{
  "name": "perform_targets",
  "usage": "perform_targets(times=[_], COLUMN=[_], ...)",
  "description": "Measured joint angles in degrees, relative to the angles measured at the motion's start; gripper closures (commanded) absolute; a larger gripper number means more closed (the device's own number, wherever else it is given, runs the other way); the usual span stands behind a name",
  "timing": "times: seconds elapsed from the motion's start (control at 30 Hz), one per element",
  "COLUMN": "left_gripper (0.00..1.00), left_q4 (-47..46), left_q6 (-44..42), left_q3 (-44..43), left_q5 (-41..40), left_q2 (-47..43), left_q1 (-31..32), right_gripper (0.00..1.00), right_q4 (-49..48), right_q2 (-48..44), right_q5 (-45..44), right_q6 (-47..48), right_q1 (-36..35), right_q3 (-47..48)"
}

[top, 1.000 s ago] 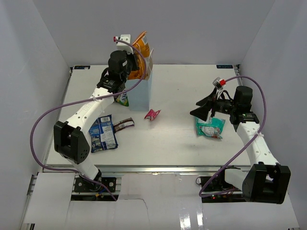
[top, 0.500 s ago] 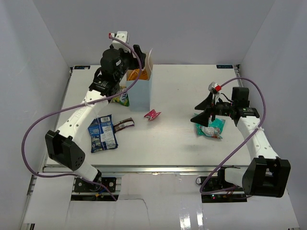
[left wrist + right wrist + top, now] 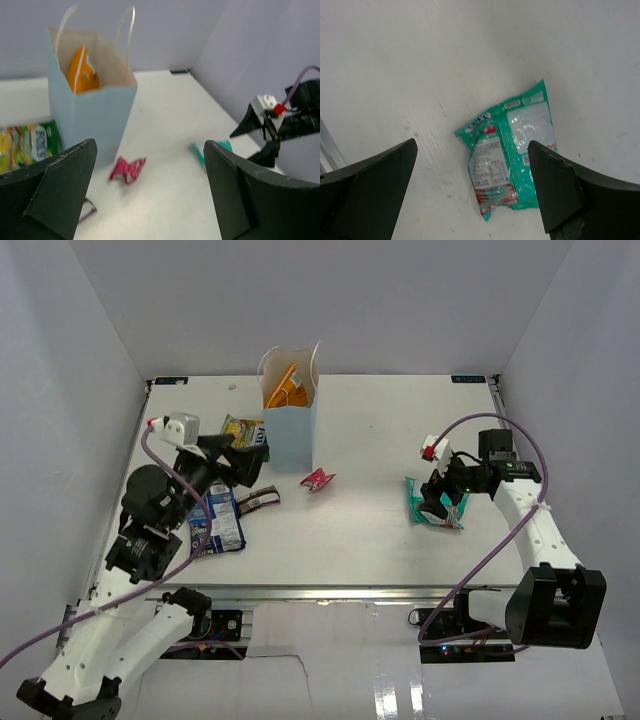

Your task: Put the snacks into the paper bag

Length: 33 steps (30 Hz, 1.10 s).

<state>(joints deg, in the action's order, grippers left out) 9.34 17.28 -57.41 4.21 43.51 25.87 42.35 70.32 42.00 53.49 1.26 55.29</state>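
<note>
Both pincers are spread wide with nothing grasped: the left gripper is held high above the table at the left, pointing toward the paper bag, the right gripper over the teal pouch at the right, contact not discernible. The orange chip bag is seen inside the paper bag, stood upright at far centre-left.
</note>
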Motion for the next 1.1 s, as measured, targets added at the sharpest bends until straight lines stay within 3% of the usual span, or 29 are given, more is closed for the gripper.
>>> perform_targets(times=[0.1,0.27,0.67,0.87,1.07,1.1], left_gripper=[0.02,0.02,0.05,0.11,0.18,0.19], left_q4=[2.6,5.4,2.3,-2.0,-7.2,-8.0], left_q6=[3.1,11.5,32.0,38.7,43.7,44.3], left_q3=[9.4,19.7,30.1,31.9,33.4,33.4], left_q5=[1.8,5.4,7.1,9.2,12.8,13.2], left_q2=[-7.5,-10.3,-9.5,-2.8,1.6,2.2], left_q1=[0.0,0.0,0.0,0.0,0.0,0.0], right_gripper=[0.04,0.04,0.0,0.18,0.47,0.55], right_q4=[0.1,0.1,-10.5,-13.9,-17.4,-17.8], right_q2=[-1.3,2.6,10.6,10.8,10.0,9.7], right_q5=[-9.0,-17.5,-27.2,-28.7,-29.0,-29.0], right_q6=[3.9,8.8,8.5,8.0,7.7,7.6], right_q1=[-0.2,-0.2,-2.8,-4.3,-4.3,-4.3], right_q3=[-1.6,-1.7,-8.4,-10.8,-12.5,-12.7])
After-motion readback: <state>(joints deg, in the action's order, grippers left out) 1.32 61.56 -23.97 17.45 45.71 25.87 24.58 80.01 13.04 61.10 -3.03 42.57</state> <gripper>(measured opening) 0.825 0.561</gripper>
